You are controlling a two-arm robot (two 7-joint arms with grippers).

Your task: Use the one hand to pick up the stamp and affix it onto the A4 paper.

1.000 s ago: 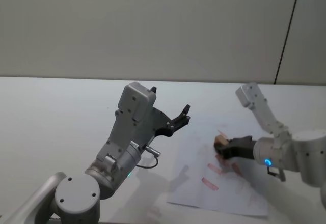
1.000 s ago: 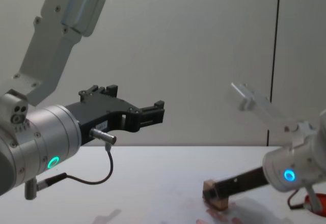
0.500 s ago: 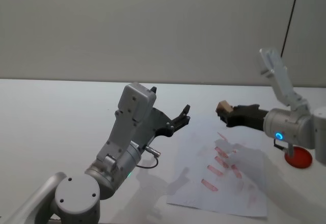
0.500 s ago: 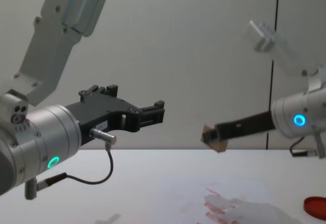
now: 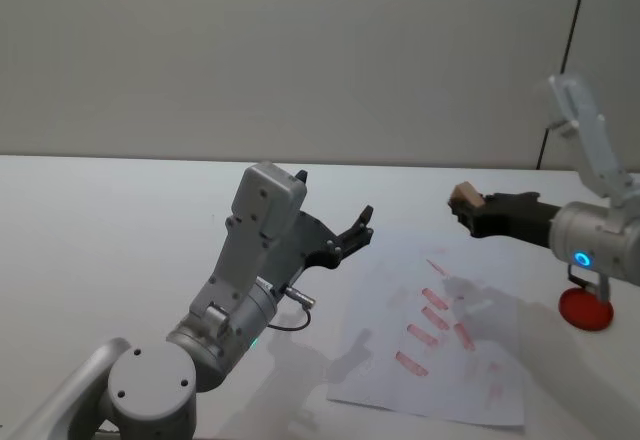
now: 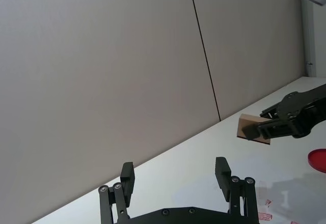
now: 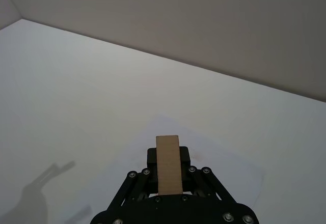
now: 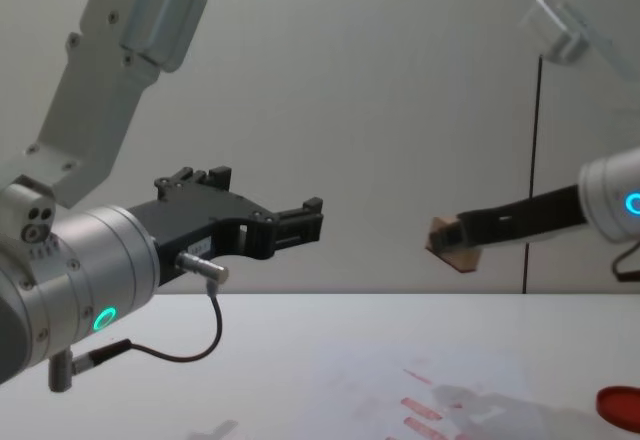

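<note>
the right gripper [image 5: 472, 210] pinches the stamp [image 5: 464, 196] high above the a4 paper [image 5: 440, 355]. the left gripper [image 5: 362, 228] waits nearby, jaws wide apart.

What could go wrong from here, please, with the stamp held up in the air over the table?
1. The right tool holds the stamp by one end, high above the paper; a weak grip might let it slip and drop.
2. The paper already bears several red marks, so another press may land on an old print.
3. The ink pad sits under the right arm near the sheet and might get bumped.
</note>
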